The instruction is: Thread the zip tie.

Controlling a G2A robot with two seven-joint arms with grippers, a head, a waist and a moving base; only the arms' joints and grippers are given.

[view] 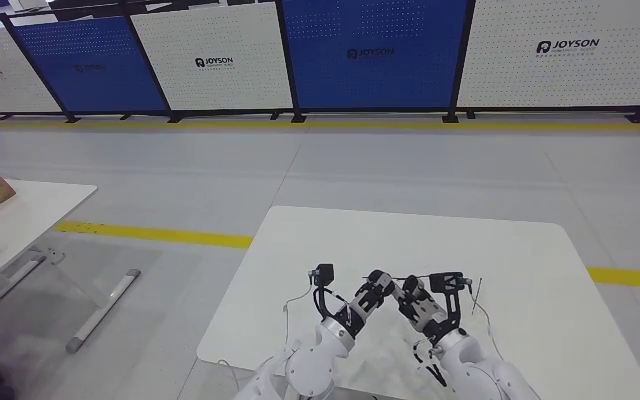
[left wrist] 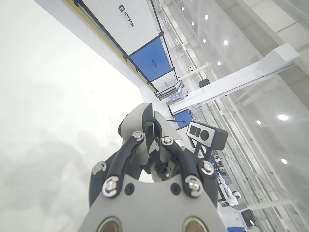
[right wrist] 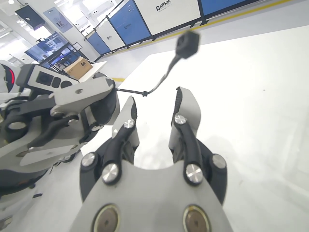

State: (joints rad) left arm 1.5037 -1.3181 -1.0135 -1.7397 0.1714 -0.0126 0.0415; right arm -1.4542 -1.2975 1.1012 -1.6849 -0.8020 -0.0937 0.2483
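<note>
Logos [view: 567, 45] mark panels [view: 215, 30] behind the pinched zip tie [right wrist: 131, 91].

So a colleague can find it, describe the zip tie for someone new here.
Start at the near side of the white table. There the left hand is shut on the zip tie: a thin black strip poking toward the open right hand, far slimmer than the grey fingers.

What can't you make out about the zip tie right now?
Held end of the zip tie: hidden inside the left tool, right wrist view.
Black block past it: blurred, right wrist view; tie's head or not, unclear.
Top view: tie too small to trace.
</note>
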